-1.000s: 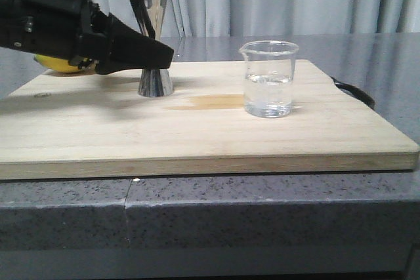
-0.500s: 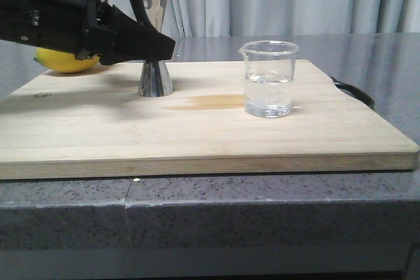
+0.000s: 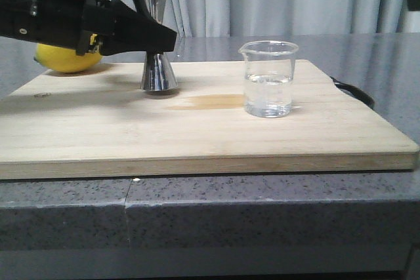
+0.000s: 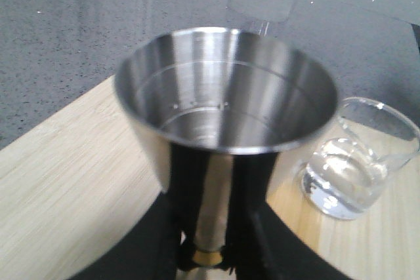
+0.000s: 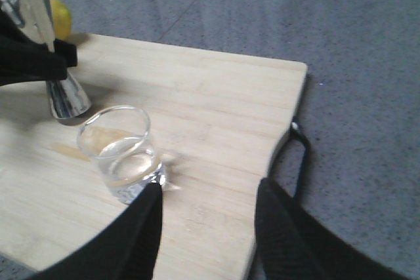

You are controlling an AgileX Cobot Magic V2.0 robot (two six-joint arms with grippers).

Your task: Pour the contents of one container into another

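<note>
The steel jigger (image 3: 155, 71) with its gold waist band is upright at the back left of the wooden board (image 3: 197, 137), its base a little above the wood. My left gripper (image 3: 164, 40) is shut on its narrow waist. In the left wrist view the jigger's open cup (image 4: 226, 90) fills the middle, with my gripper (image 4: 213, 227) clamped below it. The glass beaker (image 3: 268, 80) with clear liquid stands on the board to the right, untouched. My right gripper (image 5: 207, 198) is open above the board, the beaker (image 5: 121, 155) just beyond its left finger.
A yellow lemon (image 3: 69, 57) lies behind the left arm at the board's back left corner. A faint stain (image 3: 210, 101) marks the wood between jigger and beaker. A black strap (image 5: 298, 155) hangs at the board's right edge. Grey countertop (image 3: 262, 208) surrounds the board.
The left gripper has risen with the jigger in it, lifting its base slightly and shifting it a little right. More of the lemon shows. A dark piece of the right arm has appeared top right.
</note>
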